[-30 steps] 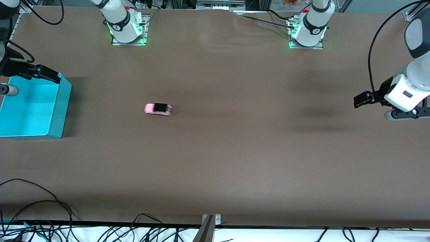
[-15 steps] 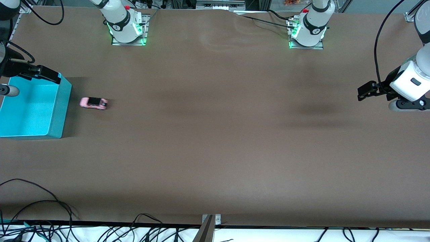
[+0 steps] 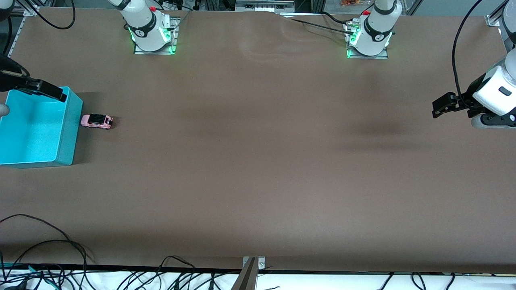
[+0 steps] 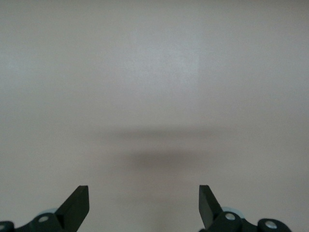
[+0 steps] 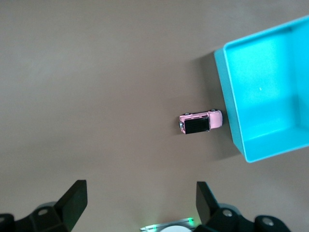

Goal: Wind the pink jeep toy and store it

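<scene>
Front view: pink jeep toy (image 3: 96, 121) has rolled across bench (image 3: 258, 161) from middle, now stopped against turquoise bin (image 3: 68, 133) at right arm's edge. Wind-up run done; storing remains. Right gripper (image 5: 140, 203) over bin, left gripper (image 4: 144, 208) waiting over left arm's edge, both fingers released, empty.

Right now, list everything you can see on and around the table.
toy car: one, pink with a black roof, on the table against the bin's outer wall
bin: one, turquoise, at the right arm's end of the table
table: one, brown
cables: several, black, along the table edge nearest the front camera
right pincer: open, over the bin's edge
left pincer: open, over bare table at the left arm's end
</scene>
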Robot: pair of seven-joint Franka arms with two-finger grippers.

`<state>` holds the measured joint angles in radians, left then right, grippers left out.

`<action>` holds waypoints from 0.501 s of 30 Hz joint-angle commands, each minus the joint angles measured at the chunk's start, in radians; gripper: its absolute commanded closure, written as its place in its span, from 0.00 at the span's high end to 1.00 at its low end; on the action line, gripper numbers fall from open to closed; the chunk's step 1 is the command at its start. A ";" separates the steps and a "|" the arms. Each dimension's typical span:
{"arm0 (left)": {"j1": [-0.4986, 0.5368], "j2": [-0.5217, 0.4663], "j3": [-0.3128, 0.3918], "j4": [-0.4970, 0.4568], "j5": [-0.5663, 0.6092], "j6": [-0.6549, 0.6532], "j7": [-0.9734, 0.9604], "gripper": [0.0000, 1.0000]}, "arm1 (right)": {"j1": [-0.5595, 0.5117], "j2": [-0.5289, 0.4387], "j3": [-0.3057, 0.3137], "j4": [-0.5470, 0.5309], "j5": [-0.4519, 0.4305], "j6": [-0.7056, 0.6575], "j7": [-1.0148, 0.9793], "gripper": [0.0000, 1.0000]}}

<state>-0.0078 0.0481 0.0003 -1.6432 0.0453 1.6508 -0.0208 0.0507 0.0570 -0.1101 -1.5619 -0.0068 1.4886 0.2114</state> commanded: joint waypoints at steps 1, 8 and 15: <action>0.000 -0.008 0.009 0.011 -0.015 -0.019 0.030 1.00 | -0.022 -0.012 0.000 -0.026 0.014 0.041 0.130 1.00; 0.000 -0.010 0.006 0.010 -0.015 -0.022 0.024 1.00 | -0.037 -0.035 -0.034 -0.098 0.011 0.079 0.238 1.00; 0.002 -0.030 0.007 0.011 -0.015 -0.075 0.024 1.00 | -0.063 -0.080 -0.065 -0.243 0.005 0.156 0.359 1.00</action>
<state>-0.0067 0.0466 0.0015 -1.6432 0.0453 1.6194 -0.0189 0.0101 0.0454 -0.1637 -1.6643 -0.0068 1.5685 0.4844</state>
